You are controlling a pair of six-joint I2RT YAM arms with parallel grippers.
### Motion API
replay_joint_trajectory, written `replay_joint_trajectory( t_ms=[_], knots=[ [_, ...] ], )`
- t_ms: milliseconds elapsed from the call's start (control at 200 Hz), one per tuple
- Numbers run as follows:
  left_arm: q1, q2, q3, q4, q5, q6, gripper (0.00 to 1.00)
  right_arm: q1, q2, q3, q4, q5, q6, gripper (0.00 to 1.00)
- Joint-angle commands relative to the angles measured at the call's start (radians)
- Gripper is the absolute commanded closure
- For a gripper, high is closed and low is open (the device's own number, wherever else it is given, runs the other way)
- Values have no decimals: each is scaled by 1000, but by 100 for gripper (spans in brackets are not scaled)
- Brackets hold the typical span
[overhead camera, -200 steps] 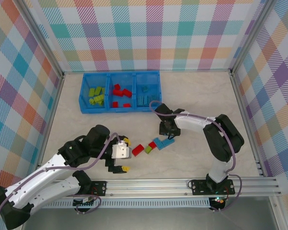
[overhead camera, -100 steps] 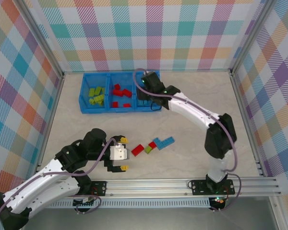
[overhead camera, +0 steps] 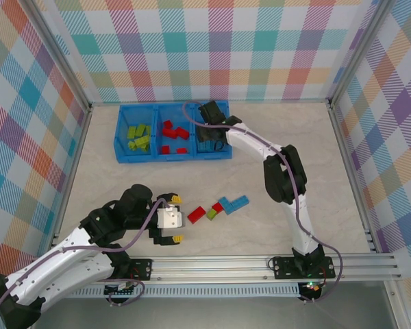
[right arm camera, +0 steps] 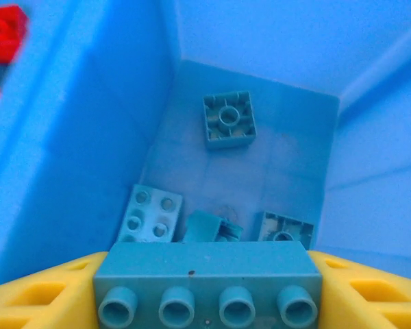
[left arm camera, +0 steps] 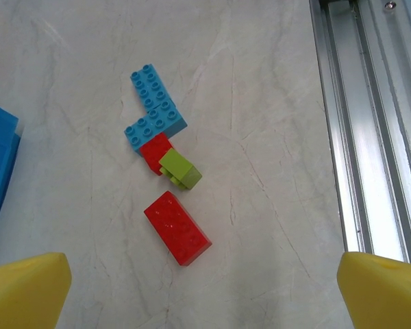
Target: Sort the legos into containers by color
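Right arm: stretched from its base at the desk's near edge all the way to the tray (overhead camera: pixel 170 158), elbow off to the right of the tray's right end, wrist bent down over the right compartment. Right pincer (overhead camera: pixel 211 139): pointing into that compartment, clamped on a long blue brick (right arm camera: pixel 207 274), yellow fingers (right arm camera: pixel 34 295) flush against both its ends, four studs facing the wrist camera. Brick held above the compartment floor, clear of the walls.

Left arm: folded low, well in front of the tray's left end, close to the rail (left arm camera: pixel 359 137). Left pincer (overhead camera: pixel 178 219): jaws wide apart, nothing between them, aimed toward the loose bricks, above bare desk (overhead camera: pixel 109 185).

Open room: broad bare desk between the tray and the loose bricks, and from the tray's right end to the plaid side wall. Tray itself close to the back wall, left of centre.

Loose bricks, well in front of the tray's right half:
- a blue L (left arm camera: pixel 156 110) of two bricks
- a small red brick (left arm camera: pixel 154 151) touching it
- a green brick (left arm camera: pixel 179 169) tilted against that
- a larger red brick (left arm camera: pixel 177 227) just apart

Tray contents:
- left compartment: green bricks (overhead camera: pixel 138 136)
- middle: red bricks (overhead camera: pixel 172 133)
- right, beneath the held brick: four blue bricks (right arm camera: pixel 229 120), at least two hollow side up
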Motion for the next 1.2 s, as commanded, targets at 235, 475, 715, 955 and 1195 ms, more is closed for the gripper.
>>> replay_joint_trajectory(
  t_ms=[235, 475, 715, 955, 1195],
  knots=[
    [-16, 5, -13, 18, 7, 0, 0, 6, -138, 33, -35, -28, -9, 17],
    [-17, 20, -8, 89, -43, -117, 0, 6, -356, -111, -86, -158, 19, 16],
    [-20, 246, 109, 191, -174, -551, 5, 5, -793, -583, -56, -453, 81, 6],
    [-103, 546, 196, 149, -406, -817, 12, 6, -1151, -907, -181, -552, 171, 0],
    [-143, 767, 243, 130, -466, -916, 20, 6, -1277, -1001, -249, -595, 227, 0]
  ],
)
